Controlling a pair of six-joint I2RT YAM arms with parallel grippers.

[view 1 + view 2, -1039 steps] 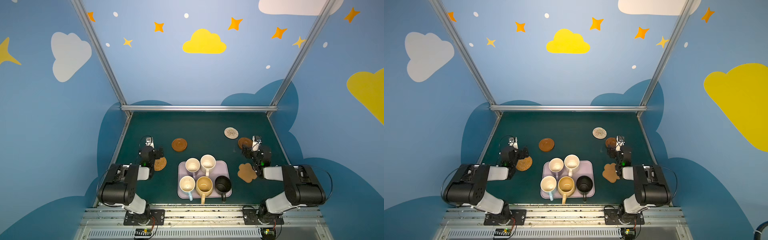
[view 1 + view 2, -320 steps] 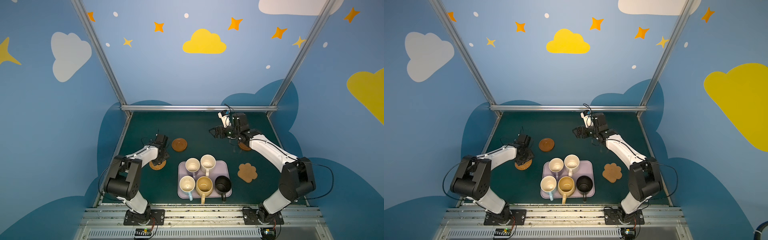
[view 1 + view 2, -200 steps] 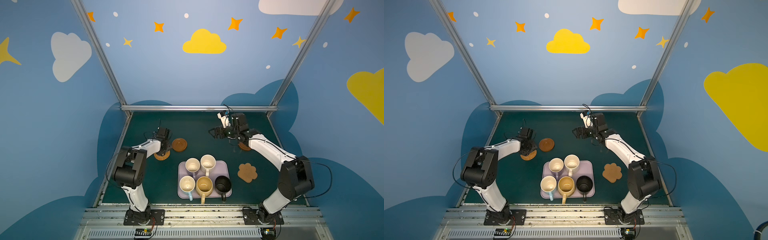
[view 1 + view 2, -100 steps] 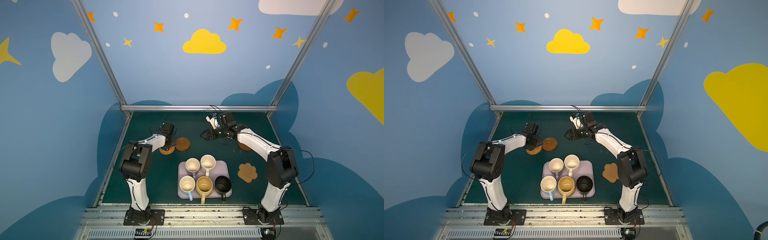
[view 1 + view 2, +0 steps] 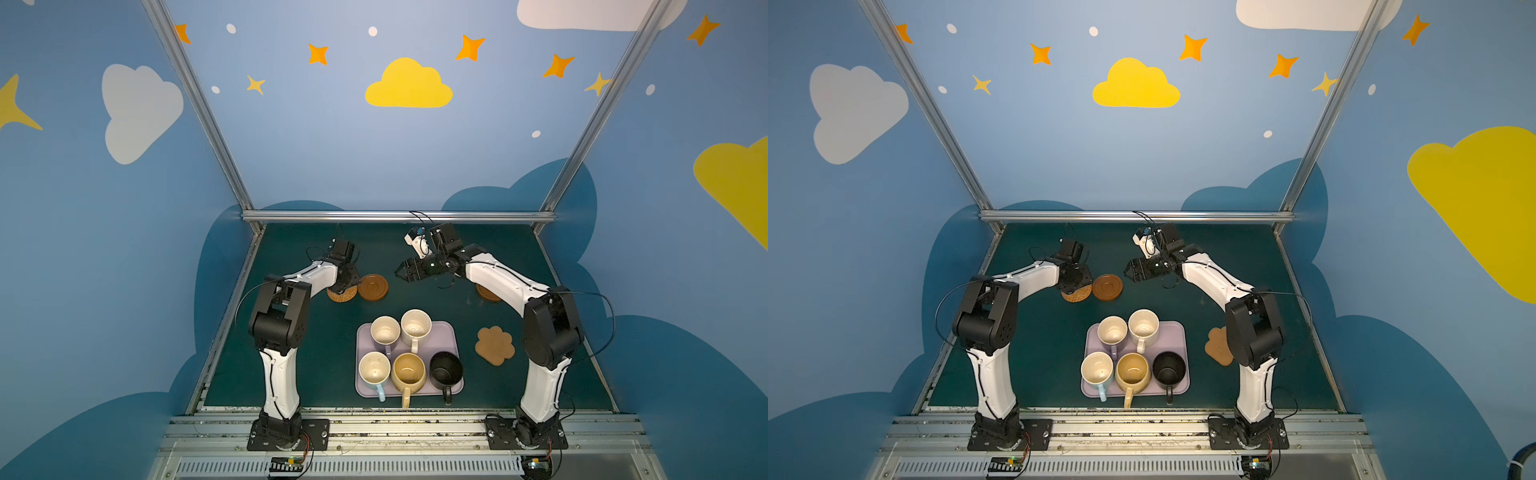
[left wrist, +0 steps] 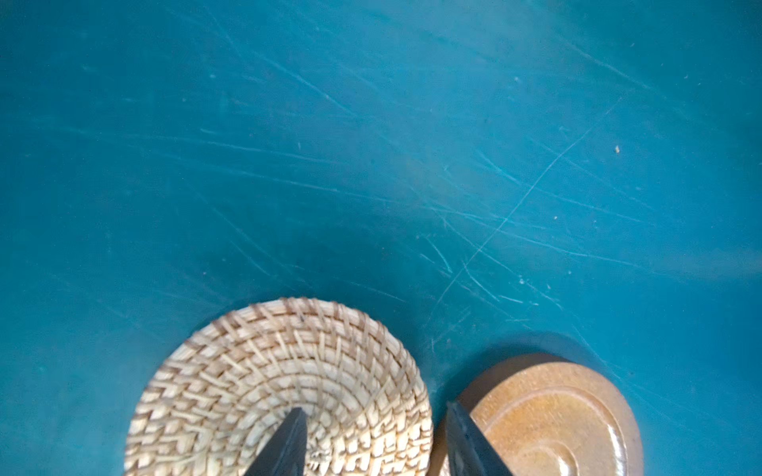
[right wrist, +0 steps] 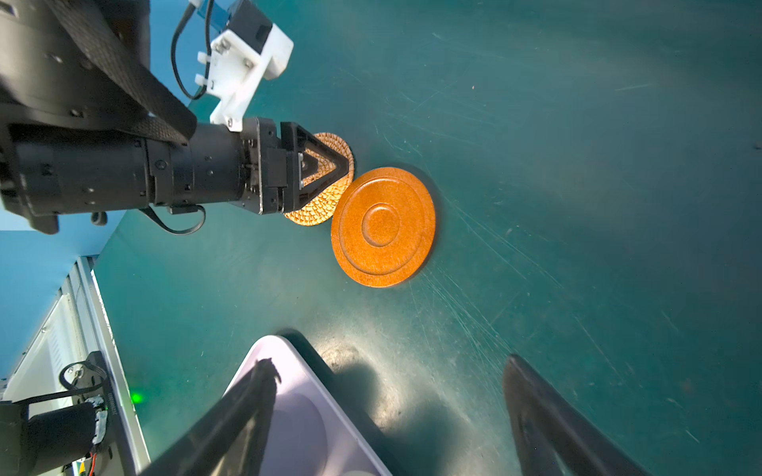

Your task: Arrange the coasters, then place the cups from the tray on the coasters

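One tan woven coaster [image 6: 247, 383] lies just beside the wooden disc [image 6: 556, 412]: the left gripper [image 6: 375, 408], jaws part-way apart, straddles its rim, probably aligning the pair; grip unconfirmed. Mugs [image 5: 409, 370] stand on the tray [image 5: 446, 338]. Right gripper [image 5: 399, 273] hovers wide, empty.

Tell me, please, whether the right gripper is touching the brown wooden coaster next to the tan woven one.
Apart. The right wrist view shows bare mat between the right gripper and the brown wooden coaster.

The tan woven round coaster [image 5: 341, 296] now lies just beside the dark-brown grooved wooden disc [image 5: 373, 286]; the right gripper [image 5: 398, 274] hovers closer.
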